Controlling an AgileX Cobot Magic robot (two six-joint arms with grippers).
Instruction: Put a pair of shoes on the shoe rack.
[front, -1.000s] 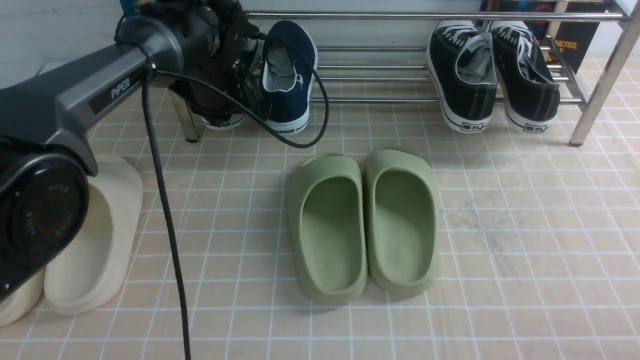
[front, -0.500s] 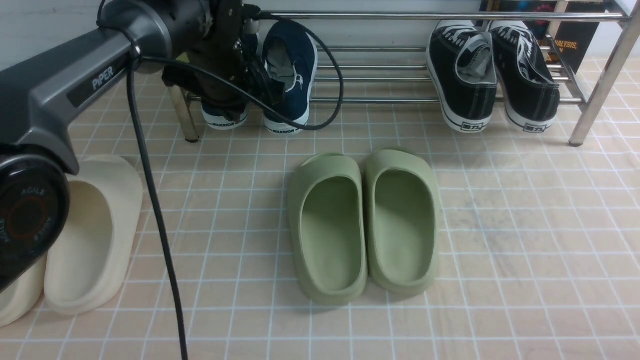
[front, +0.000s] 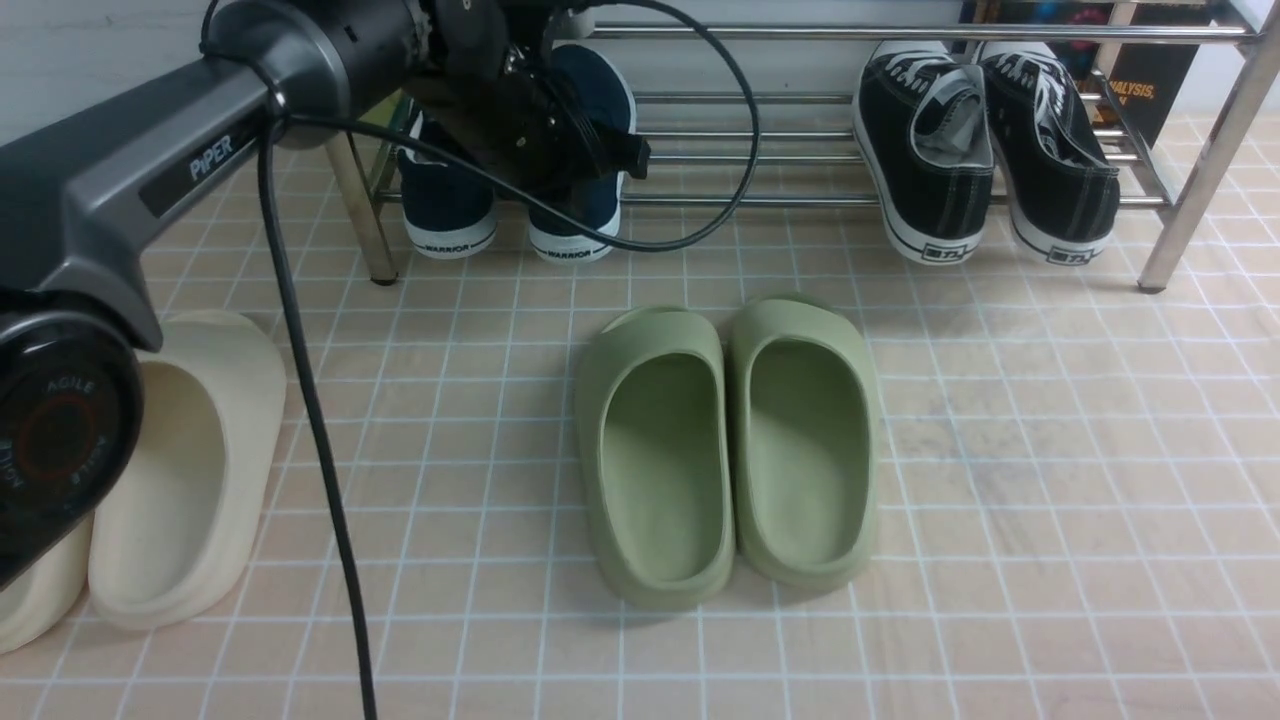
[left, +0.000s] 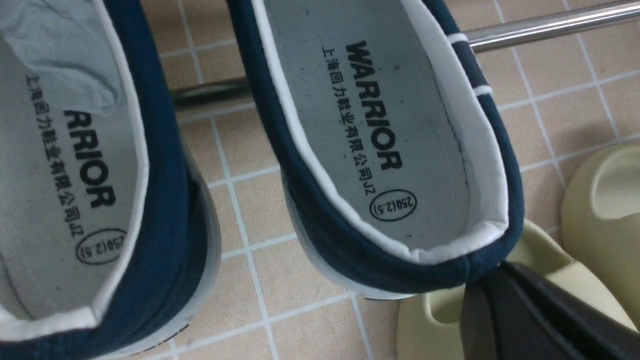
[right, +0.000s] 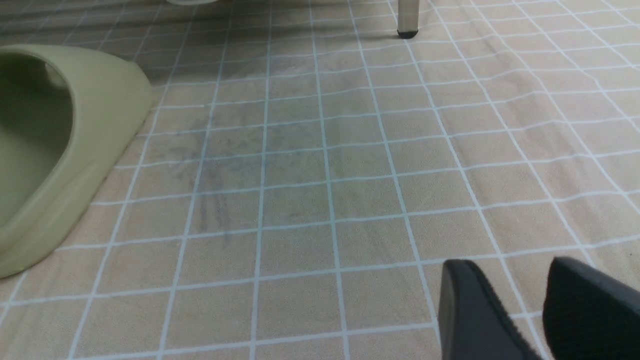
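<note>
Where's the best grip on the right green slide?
The right green slide: pinch its outer wall from above, one finger in the footbed, one outside. That rim stands upright with bare floor beside it; the left slide crowds the other side.

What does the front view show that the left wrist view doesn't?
Only the front view: the black lace-up canvas sneakers at the rack's right end, the green foam slides, and the left arm reaching over. Only the left wrist view: the grey insoles printed WARRIOR, and the left gripper at one heel. Both: the navy-blue canvas slip-on shoes, the chrome rod shoe rack, and the cream foam slides.
</note>
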